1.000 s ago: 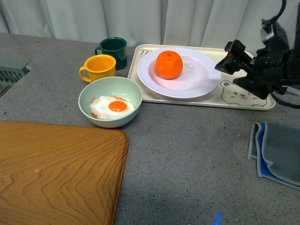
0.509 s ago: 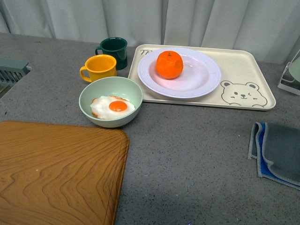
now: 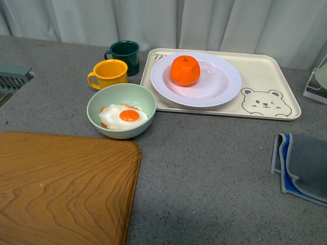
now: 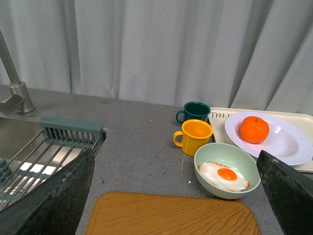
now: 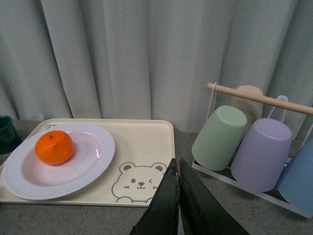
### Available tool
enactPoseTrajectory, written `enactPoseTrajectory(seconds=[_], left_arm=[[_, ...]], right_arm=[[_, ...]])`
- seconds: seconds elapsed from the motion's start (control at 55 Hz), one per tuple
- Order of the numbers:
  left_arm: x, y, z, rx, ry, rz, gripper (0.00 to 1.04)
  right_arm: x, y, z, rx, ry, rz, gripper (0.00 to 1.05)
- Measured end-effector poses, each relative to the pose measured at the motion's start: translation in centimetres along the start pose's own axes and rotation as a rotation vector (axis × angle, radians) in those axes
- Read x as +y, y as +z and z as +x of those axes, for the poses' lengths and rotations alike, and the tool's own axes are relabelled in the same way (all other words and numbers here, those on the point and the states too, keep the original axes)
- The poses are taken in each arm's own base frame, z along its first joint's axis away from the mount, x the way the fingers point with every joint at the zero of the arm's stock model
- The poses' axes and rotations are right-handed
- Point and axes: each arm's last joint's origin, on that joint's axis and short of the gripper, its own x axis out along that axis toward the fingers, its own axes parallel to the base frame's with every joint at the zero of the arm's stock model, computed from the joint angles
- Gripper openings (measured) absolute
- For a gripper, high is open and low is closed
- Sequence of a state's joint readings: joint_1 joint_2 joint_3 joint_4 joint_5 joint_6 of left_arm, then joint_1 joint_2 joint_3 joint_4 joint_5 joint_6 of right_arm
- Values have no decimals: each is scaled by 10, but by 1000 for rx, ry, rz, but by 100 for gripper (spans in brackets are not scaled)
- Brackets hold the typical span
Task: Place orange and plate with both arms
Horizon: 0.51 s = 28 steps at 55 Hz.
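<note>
Grey speckled bench (image 3: 214, 168): bright orange mandarin (image 3: 185, 70) sits on white ridged plate (image 3: 219, 84). We judge right pincer (image 5: 178, 169), fingers pressed together, nearer; left pincer (image 4: 176, 196) spread wide.

Kitchen counter setup, likely a staged home kitchen. Evidence: grey speckled countertop (image 3: 204, 168) with a sink (image 4: 19, 147) let into it, a metal faucet (image 4: 12, 83) rising at its far edge and a grey-green drain rack (image 4: 71, 133) across the basin. Taking the sink as reference: wooden cutting board (image 3: 61, 189) sits on the counter just beside it, then tableware further along — a pale green bowl (image 3: 121, 109) holding a fried egg (image 3: 123, 117), yellow mug (image 3: 109, 73), dark green mug (image 3: 124, 54), cream bear tray (image 3: 265, 97). Farthest from the sink: a cup rack (image 5: 254, 142) with upturned pastel tumblers, and a folded dishcloth (image 3: 304, 166). Pale curtain (image 4: 156, 49) runs behind the counter.
</note>
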<state>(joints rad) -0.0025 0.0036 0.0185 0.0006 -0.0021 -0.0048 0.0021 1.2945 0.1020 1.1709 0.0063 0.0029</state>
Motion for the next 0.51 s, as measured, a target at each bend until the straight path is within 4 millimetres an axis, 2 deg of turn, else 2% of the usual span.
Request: enactPoseTrajectory(seconds=[0.164, 0.509], left_arm=[[0, 0, 0, 0, 0, 0, 98], [0, 0, 0, 0, 0, 0, 98]], right_arm=[[0, 12, -20, -8, 4, 0, 1], [0, 11, -43, -6, 4, 0, 1]])
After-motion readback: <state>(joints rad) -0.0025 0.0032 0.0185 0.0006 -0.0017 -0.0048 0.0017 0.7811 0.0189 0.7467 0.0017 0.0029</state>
